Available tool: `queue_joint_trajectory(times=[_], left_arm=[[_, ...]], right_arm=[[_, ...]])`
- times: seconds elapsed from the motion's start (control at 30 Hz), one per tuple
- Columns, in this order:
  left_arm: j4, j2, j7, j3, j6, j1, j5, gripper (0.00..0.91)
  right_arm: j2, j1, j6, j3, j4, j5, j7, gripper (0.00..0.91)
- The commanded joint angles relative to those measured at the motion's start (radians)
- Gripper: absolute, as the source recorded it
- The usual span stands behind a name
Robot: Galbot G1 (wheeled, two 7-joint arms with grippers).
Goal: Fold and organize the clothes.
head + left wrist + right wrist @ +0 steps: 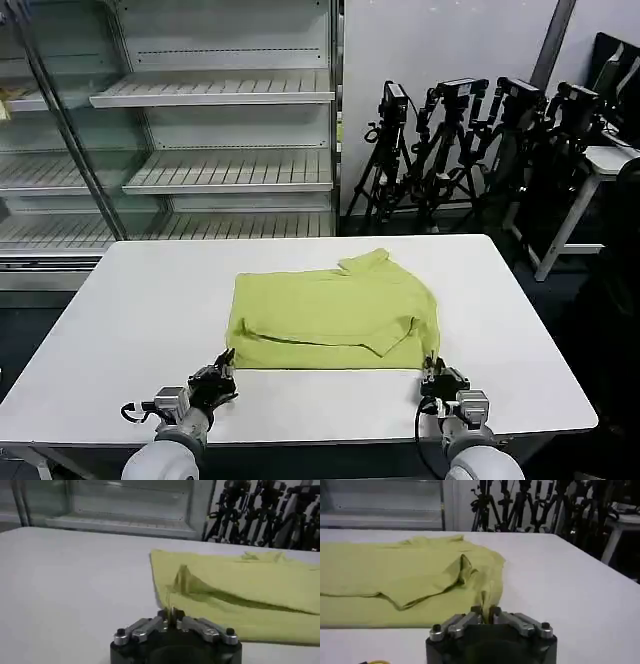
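The clothes are a single lime-green collared shirt [330,312] lying partly folded in the middle of the white table [130,320], collar toward the right. My left gripper [224,362] is shut on the shirt's near left corner [171,605], with fabric pinched between its fingers. At the near right corner [487,597] my right gripper [431,368] is likewise shut on a fold of the fabric. A folded-in sleeve [427,587] lies across the shirt's near part.
Behind the table stand empty glass-fronted shelves [215,130] on the left. Several black tripods with cameras [470,140] are at the back right, beside another white table [600,165]. Bare tabletop surrounds the shirt on every side.
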Motion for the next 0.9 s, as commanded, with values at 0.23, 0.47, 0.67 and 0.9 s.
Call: queue_joint_trajectory(times=[0.23, 0.47, 0.67, 0.9], left_arm=[[-0.212, 0.002, -0.008, -0.032, 0.008, 0.167, 0.045, 0.040], [-0.324, -0.012, -0.007, -0.048, -0.014, 0.353, 0.089, 0.040], [-0.370, -0.005, -0.014, -0.076, -0.016, 0.428, 0.093, 0.040], [-0.405, 0.001, -0.014, -0.081, -0.002, 0.467, 0.125, 0.907]], right_arm=[[-0.024, -0.176, 0.000, 0.042, 0.211, -0.023, -0.004, 0.000], [-0.037, -0.320, -0.001, 0.059, 0.329, -0.071, -0.015, 0.000], [-0.039, -0.410, -0.024, 0.082, 0.384, -0.094, -0.027, 0.000], [-0.041, -0.426, -0.045, 0.093, 0.400, -0.127, -0.040, 0.907]])
